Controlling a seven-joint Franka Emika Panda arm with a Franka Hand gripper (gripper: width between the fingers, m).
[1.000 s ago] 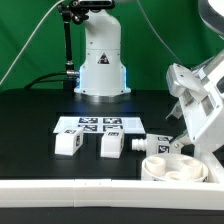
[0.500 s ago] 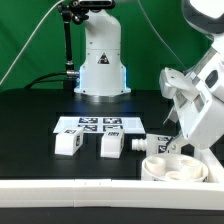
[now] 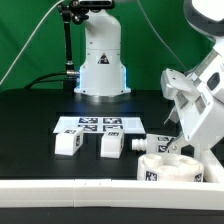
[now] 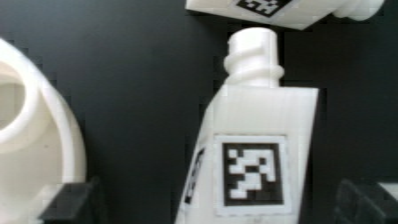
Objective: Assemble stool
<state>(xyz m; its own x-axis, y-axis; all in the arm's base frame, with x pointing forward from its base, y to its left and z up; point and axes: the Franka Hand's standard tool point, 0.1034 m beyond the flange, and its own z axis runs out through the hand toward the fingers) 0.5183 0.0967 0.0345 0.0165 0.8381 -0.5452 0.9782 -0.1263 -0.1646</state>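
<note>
The white round seat disc [image 3: 176, 169] lies at the front of the exterior view's right, holes up; its rim also shows in the wrist view [image 4: 36, 120]. Two white tagged legs [image 3: 68, 143] [image 3: 111, 146] lie further to the exterior view's left. A third leg [image 3: 158, 143] lies just behind the seat. My gripper [image 3: 172, 143] hangs low over that spot. In the wrist view my gripper [image 4: 217, 205] is open, with a tagged leg [image 4: 260, 140] lying between the dark fingers [image 4: 71, 203], its threaded tip pointing away. Another leg [image 4: 281, 8] lies beyond it.
The marker board [image 3: 88, 124] lies flat behind the two loose legs. The robot's white base [image 3: 101, 60] stands at the back centre. A long white rail [image 3: 60, 190] runs along the front edge, close to the seat.
The hand has tilted a little but stays low over the leg by the seat. The seat disc has shifted a little, and a tag now shows on its side.
</note>
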